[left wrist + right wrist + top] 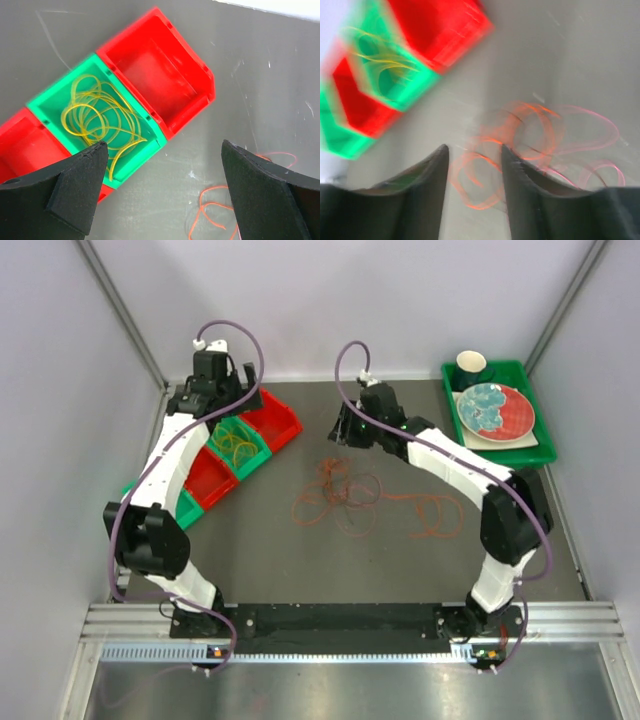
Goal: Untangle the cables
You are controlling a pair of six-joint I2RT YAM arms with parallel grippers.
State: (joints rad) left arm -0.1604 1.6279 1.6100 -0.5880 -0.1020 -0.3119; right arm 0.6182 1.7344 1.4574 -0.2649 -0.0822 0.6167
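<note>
Four bins form one slanting row of bins [232,452], two red and two green in alternation. There are two arms, one tray [505,458], one cup [472,365] and one plate [495,408], the last three well apart from the row, on its far right in the top view.

The cables lie in three groups; the single strands cannot be counted. The yellow cables [97,117] are coiled inside the green bin [60,80] second from the row's far end, with the coil's long axis following the bin's length. An orange, red and dark tangle [335,490] sits on the table [300,570] just right of the row, and looser reddish loops [437,518] lie farther right. Together they stretch sideways away from the row.

The left gripper [163,150] hangs above the row's far end, jaws spread wide and holding nothing, with the yellow coil below and to its left. The right gripper [474,150] hovers right of the row, over the tangle's far edge. Its jaws are narrowly parted, and through the blur nothing appears gripped.
</note>
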